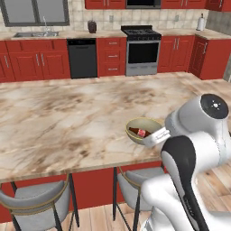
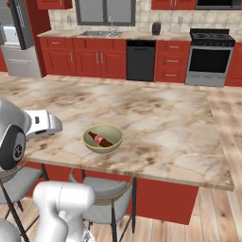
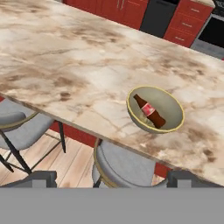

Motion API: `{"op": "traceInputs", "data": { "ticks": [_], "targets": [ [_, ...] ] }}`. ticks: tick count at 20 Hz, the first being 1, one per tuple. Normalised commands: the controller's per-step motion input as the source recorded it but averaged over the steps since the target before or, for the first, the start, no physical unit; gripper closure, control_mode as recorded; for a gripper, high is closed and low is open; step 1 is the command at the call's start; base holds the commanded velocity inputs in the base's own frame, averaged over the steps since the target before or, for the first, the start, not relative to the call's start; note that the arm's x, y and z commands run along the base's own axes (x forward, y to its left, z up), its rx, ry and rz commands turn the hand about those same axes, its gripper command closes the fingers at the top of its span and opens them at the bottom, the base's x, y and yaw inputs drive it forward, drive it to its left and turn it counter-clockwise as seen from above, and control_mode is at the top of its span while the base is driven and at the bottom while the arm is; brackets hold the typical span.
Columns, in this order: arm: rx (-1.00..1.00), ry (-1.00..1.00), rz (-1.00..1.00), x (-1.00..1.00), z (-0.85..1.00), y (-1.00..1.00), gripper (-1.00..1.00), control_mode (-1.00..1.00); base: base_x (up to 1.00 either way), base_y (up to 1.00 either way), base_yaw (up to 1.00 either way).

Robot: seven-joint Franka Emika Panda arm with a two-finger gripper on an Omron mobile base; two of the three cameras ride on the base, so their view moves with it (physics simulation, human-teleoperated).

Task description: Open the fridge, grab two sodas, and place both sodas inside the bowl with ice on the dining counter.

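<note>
From the left, a grey padded stool (image 1: 36, 198) stands nearest, under the beige marbled surface (image 1: 67, 117); the olive-tan round bowl (image 1: 143, 131) near its front edge holds a dark red-labelled soda bottle (image 1: 139, 132).

From the right, that bottle (image 2: 100, 140) lies slanted in the bowl (image 2: 102, 138).

Hand view: the claw (image 3: 109, 178) is spread wide, empty, low before the bowl (image 3: 155, 109).

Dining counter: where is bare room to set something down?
The dining counter is bare on all sides of the bowl, widest toward the stove. The only crowded spot is the bowl, where a soda already lies.

1 bowl (image 3: 155, 109), 1 soda bottle (image 3: 149, 110), 2 stools (image 3: 127, 168).
</note>
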Motion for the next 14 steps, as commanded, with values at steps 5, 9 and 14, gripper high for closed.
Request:
{"op": "traceInputs", "data": {
  "ticks": [5,9,14],
  "targets": [
    [0.0,0.0,-0.05,-0.08,-0.01,0.03,-1.0,-1.0,0.0,0.0,0.0],
    [0.0,0.0,0.0,0.0,0.0,0.0,-1.0,-1.0,0.0,0.0,0.0],
    [0.01,-0.01,0.0,-0.19,-0.01,-0.08,-1.0,-1.0,0.0,0.0,0.0]
  ]
}}
